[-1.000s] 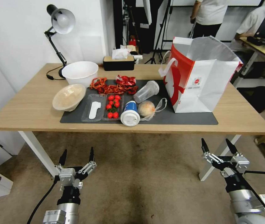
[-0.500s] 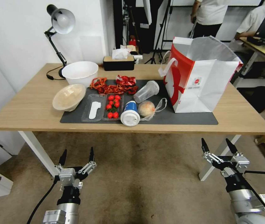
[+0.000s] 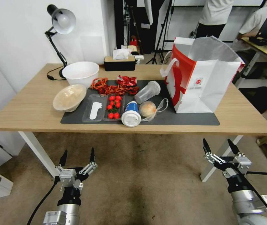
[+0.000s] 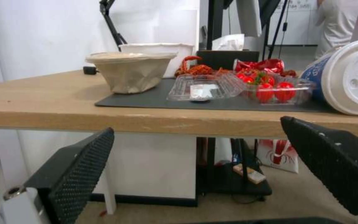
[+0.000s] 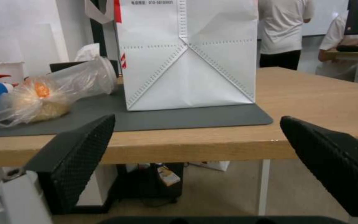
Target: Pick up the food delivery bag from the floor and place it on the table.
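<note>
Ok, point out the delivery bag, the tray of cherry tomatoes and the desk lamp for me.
food delivery bag [image 3: 208,90]: head view, on its white front panel.
tray of cherry tomatoes [image 3: 113,107]: head view, on the tomatoes in the middle of the clear tray.
desk lamp [image 3: 63,20]: head view, on its grey shade.

Left claw [image 3: 77,155]: low, forward of body on left, fingers pointing up and ahead, spread apart, nothing between them. Left wrist straight, forearm rising from bottom edge. Right claw [image 3: 218,146]: low on right, slightly higher than left, fingers spread wide, empty. Right forearm angled in from bottom right corner. Wrist views: ribbed black pads [image 4: 79,168] [image 5: 77,154] wide apart.
</note>
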Robot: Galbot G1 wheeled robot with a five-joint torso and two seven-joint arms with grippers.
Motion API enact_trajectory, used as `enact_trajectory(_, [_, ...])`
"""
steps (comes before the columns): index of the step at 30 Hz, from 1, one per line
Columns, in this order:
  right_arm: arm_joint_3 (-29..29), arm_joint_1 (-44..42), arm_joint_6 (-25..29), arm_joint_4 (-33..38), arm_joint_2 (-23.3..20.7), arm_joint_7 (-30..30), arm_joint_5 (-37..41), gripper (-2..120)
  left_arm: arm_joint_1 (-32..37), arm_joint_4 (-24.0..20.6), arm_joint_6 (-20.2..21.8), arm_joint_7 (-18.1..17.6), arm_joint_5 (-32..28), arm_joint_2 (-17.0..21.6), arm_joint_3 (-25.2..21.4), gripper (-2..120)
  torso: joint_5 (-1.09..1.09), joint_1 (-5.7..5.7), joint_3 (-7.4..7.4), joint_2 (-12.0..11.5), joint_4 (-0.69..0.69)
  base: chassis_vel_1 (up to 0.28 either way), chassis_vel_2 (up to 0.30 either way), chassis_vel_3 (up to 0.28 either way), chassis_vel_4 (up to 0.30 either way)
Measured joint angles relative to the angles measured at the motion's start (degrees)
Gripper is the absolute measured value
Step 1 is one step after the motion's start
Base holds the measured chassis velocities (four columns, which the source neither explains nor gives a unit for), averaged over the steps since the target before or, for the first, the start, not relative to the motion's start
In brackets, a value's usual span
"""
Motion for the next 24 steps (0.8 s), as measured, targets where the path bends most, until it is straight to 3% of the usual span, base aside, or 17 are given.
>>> enact_trajectory(24, [0.0, 0.0, 0.0, 0.0, 0.0, 0.0, 0.0, 100, 0.0, 0.0, 0.1, 0.0, 0.0, 0.0, 0.0, 100, 0.0, 0.0, 0.0, 0.0, 0.0, 0.0, 0.0, 0.0, 0.0])
